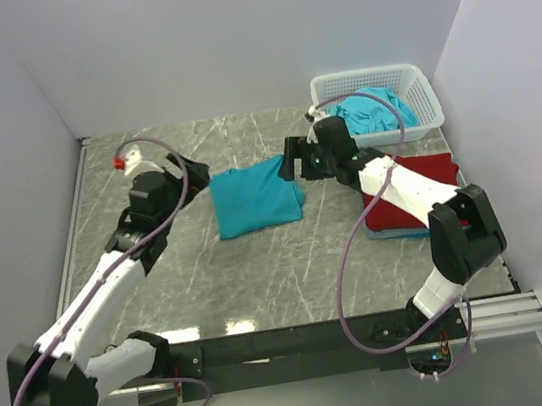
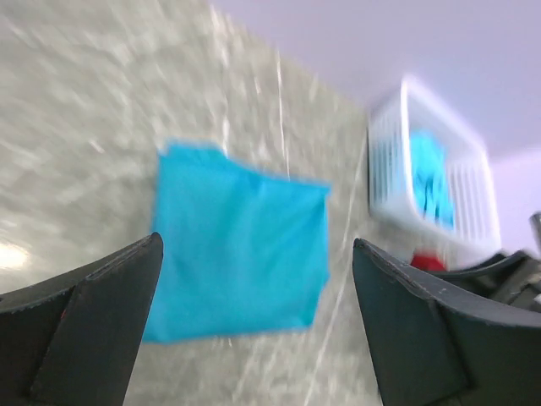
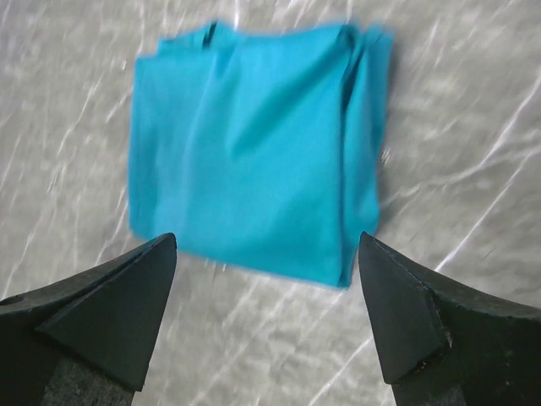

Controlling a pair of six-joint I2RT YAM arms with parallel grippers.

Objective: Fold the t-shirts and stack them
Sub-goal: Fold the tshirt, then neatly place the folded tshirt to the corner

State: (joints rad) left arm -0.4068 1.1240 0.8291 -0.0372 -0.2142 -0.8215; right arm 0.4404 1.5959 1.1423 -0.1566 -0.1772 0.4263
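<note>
A folded teal t-shirt (image 1: 254,197) lies flat on the marble table; it also shows in the left wrist view (image 2: 237,254) and the right wrist view (image 3: 254,161). My left gripper (image 1: 196,173) is open and empty just left of it. My right gripper (image 1: 292,158) is open and empty at its right edge. A folded deep red t-shirt (image 1: 413,195) lies at the right on top of a teal one (image 1: 396,233), partly under my right arm. More teal t-shirts (image 1: 372,113) are heaped in the basket.
A white lattice basket (image 1: 425,100) stands at the back right corner; it also shows in the left wrist view (image 2: 397,161). White walls close the table on three sides. A black rail (image 1: 291,342) runs along the near edge.
</note>
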